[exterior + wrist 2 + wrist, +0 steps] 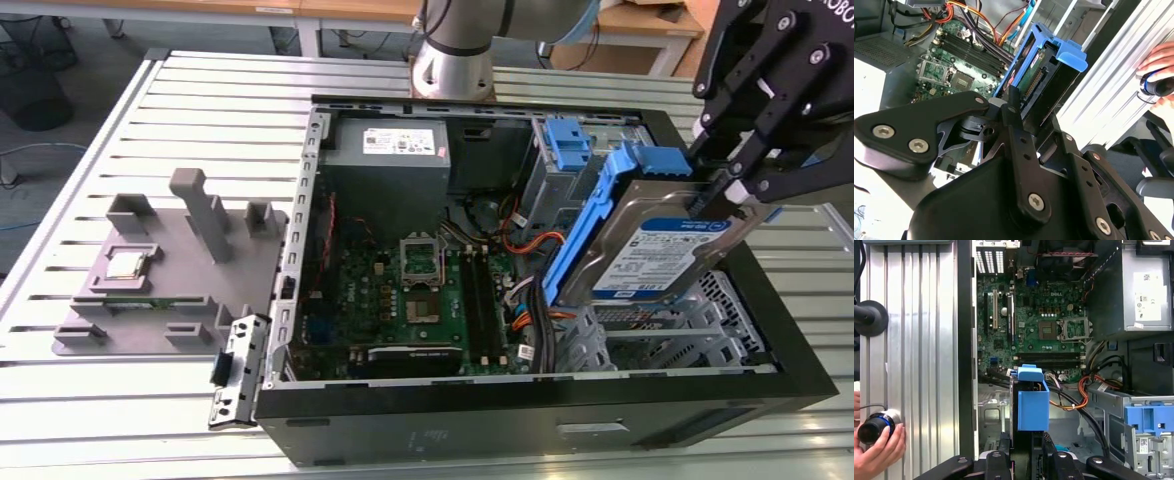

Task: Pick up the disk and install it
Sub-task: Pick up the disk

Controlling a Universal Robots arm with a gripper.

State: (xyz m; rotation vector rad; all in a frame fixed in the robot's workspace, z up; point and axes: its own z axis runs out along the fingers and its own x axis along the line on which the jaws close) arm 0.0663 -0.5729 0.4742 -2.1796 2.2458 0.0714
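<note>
While the gripper clamps the disk, it tilts over the case; motherboard inside.

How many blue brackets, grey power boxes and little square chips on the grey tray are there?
Blue brackets: 2, one round the disk in the end effector, one in the case
Grey power boxes: 1
Square chips: 1
Total: 4

Disk in gripper — motherboard beyond
</note>
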